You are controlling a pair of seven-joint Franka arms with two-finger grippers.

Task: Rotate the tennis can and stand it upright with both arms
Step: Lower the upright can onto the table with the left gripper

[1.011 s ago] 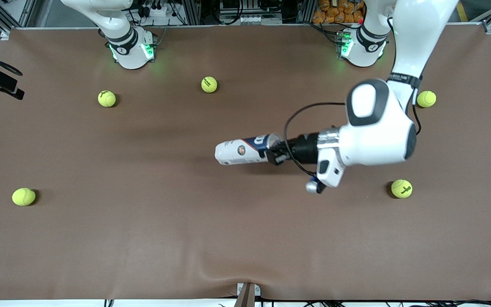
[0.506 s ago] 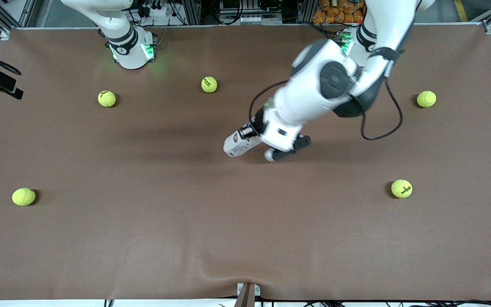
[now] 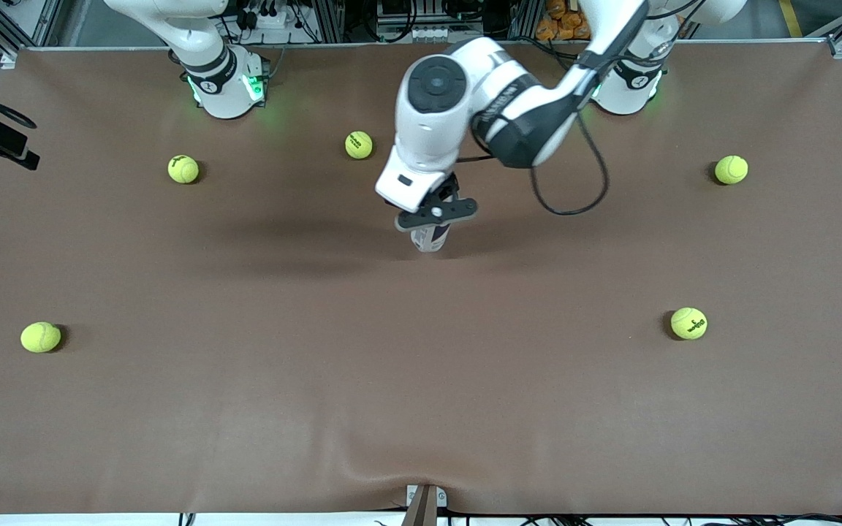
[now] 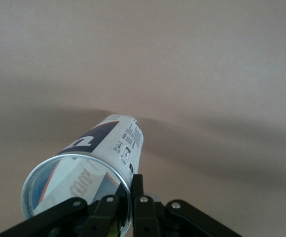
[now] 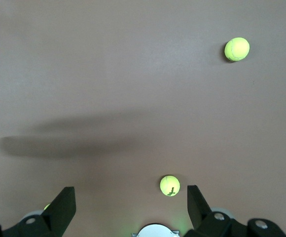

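Five tennis balls (image 3: 359,145) lie well apart; left gripper (image 3: 432,216) clamps tennis can (image 3: 430,237), right gripper (image 5: 130,207) spread wide

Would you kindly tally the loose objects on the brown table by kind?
Yellow-green felt tennis balls: 5
Clear-plastic cylinder tennis can with white and dark-blue label: 1
Total: 6

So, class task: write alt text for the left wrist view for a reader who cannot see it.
The left gripper pinches the silvery rim of a clear tennis can, whose open end faces the camera. Beneath lies bare brown table with soft shadows.
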